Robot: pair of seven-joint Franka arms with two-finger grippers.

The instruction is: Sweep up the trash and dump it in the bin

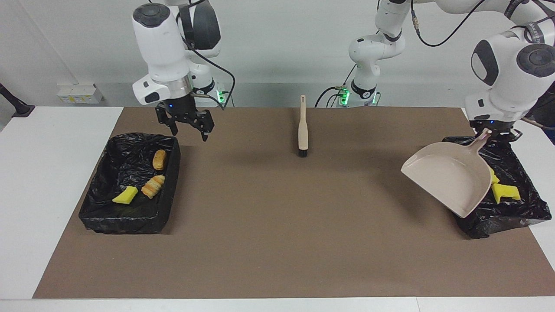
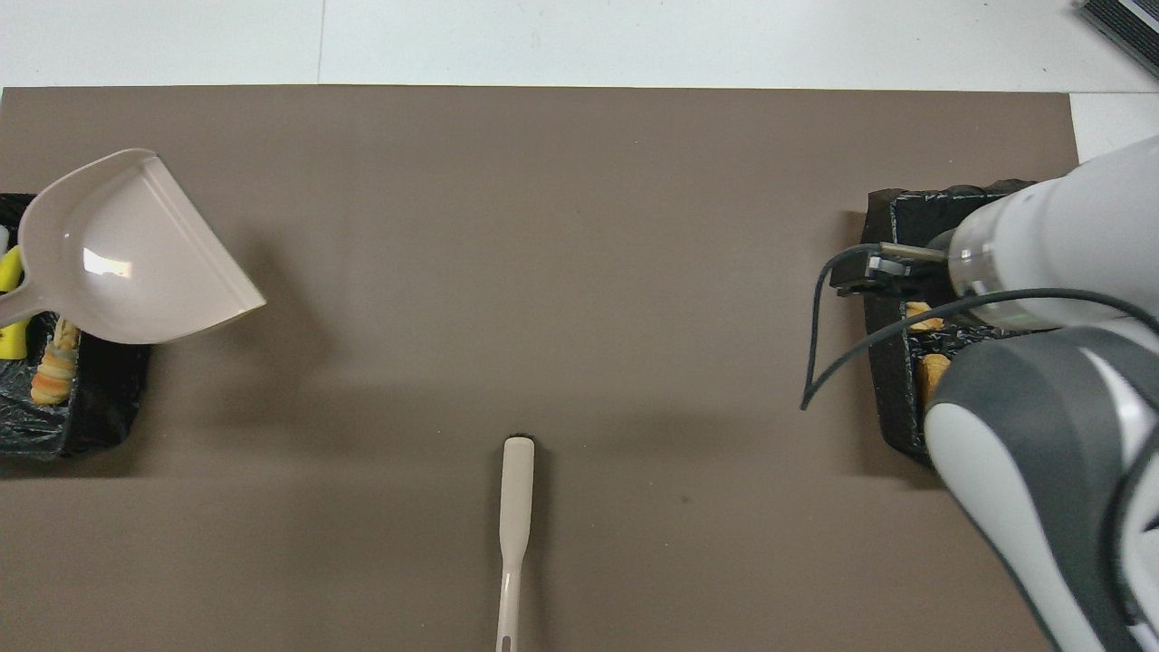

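Over the rim of the black-bag-lined bin at the left arm's end of the surface, the left claw is hanging with its fingers clamped together on the handle of a beige plastic dustpan, which is tilting down from the claw with its open mouth facing the middle of the brown mat. Below that claw, inside the bin, yellow sponge chunks are lying partly hidden by the pan; in the overhead view a striped tan bread-like piece is showing beside them under the pan's handle. Toward the right arm's end, the right claw is hovering with its fingers spread apart and holding nothing, high above the mat by the inner edge of the second black-lined bin. Under and a little forward of this claw, in that bin, an orange-brown bread piece, a striped tan roll and a yellow sponge wedge are lying. Between the two claws and well apart from both, a beige black-bristled brush is lying on the mat, its handle pointing toward the robots and its bristle end away from them.
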